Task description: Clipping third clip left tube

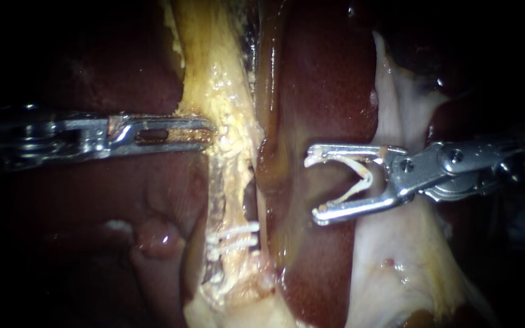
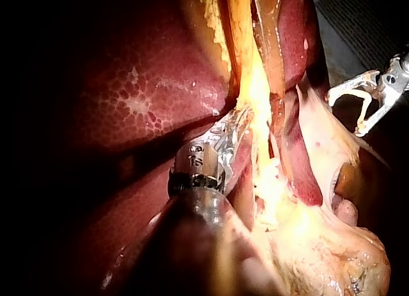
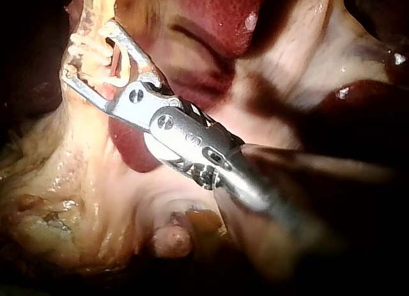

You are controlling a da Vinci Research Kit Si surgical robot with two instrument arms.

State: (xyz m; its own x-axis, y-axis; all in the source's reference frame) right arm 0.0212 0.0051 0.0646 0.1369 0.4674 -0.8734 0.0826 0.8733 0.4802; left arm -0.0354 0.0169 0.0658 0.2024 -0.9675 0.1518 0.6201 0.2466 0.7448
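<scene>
Left instrument (image 1: 209,130) comes in level across the liver (image 1: 329,79), and its pincer is clenched on the near edge of the left tube (image 1: 226,97), the yellow, fat-crusted strand that runs down the middle of the liver. Lower on that same strand, two clips (image 1: 235,238) lie across it, side by side.

Over to the right instrument (image 1: 312,183): its pincer is spread wide and carries a white clip (image 1: 360,173), one leg along each jaw, the hinge back at the throat. It hangs over the dark red liver band beside the left tube, apart from it, with a brown glistening band between the two. Behind and below it lies pale tissue (image 1: 396,261), spreading toward the liver's lower right edge.

Left wrist view now: the left instrument (image 2: 238,117) meets the yellow strand, but glare washes out the tips and the bite itself is hard to make out. The right instrument (image 2: 348,114) shows off to the side, clip in place.

Right wrist view: the right instrument (image 3: 86,53) has its loaded pincer lying in front of the yellow tissue; whether it touches cannot be told. Its shaft blurs out toward the camera.

In the endoscope view the left shaft fades into darkness, the tube's upper end is cut off, and its wall is hidden under fat.
</scene>
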